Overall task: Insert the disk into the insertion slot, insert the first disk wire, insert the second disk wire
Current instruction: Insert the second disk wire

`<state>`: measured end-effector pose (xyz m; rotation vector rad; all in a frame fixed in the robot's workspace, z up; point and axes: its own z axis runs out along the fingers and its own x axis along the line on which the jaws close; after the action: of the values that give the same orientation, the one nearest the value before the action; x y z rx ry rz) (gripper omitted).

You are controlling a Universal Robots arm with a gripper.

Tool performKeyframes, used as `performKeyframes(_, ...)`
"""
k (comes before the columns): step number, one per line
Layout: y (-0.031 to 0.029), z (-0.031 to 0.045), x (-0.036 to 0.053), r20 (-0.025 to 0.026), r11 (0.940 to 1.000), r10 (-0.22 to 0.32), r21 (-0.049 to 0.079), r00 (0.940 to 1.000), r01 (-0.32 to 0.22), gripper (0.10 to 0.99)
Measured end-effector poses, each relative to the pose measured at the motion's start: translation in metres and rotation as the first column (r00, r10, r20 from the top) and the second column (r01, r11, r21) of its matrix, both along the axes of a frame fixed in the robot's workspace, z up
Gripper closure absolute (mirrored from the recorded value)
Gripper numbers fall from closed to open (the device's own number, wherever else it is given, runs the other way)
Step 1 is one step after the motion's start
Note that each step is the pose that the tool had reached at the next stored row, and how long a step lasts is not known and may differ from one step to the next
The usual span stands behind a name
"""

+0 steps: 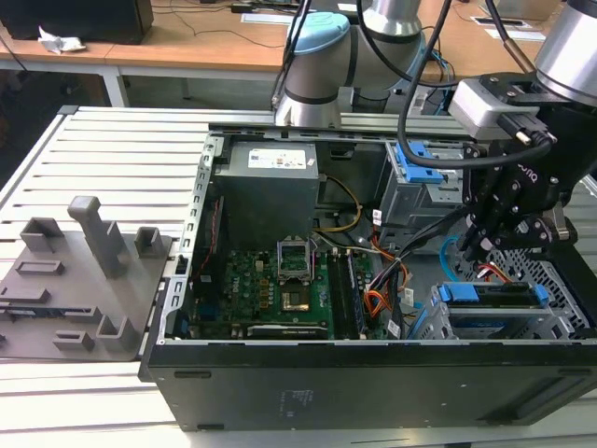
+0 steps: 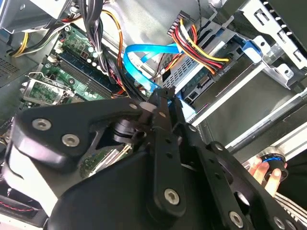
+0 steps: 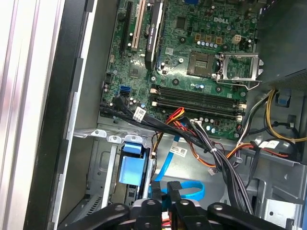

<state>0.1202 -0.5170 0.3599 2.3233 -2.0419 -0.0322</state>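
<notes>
— While I hang over the open computer case (image 1: 373,378), my tool (image 1: 492,231) sits low at its end on the exterior view's right, just above the disk (image 1: 494,297).

— Is it gripping anything?

— Its fingers (image 3: 156,190) are drawn close together with only a narrow gap between them. I cannot tell whether anything is pinched there. In the first wrist view the second disk wire (image 3: 189,190) loops right beside the tips.

— Where is the disk?

— One disk, in its blue carrier, lies in the insertion slot (image 1: 562,285), the perforated metal bay in the case's near corner on the exterior view's right.

— And the wires?

— One of each. The first disk wire (image 1: 495,272), red, shows just behind the disk under my tool. The second, light blue, curves up beside it. I cannot see where either one ends.

— What else does the case hold?

— Two drive bays in all: the disk's, and a taller grey cage (image 1: 420,191) with a blue latch behind it. There is one grey power supply (image 1: 270,187) at the back, one green motherboard (image 1: 261,289) on the floor, and a bundle of orange and coloured wires (image 1: 378,301) between board and bays.

— Outside the case?

— The slatted desk (image 1: 121,149) carries the case and, on the exterior view's left, one grey fixture plate (image 1: 56,308) with several upright blocks.
</notes>
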Motion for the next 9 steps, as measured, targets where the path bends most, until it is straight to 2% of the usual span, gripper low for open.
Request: performKeyframes(9, -0.0006, 0.0000, 0.0000, 0.0000, 1.0000, 0.000, -0.003, 1.0000, 0.000, 0.925)
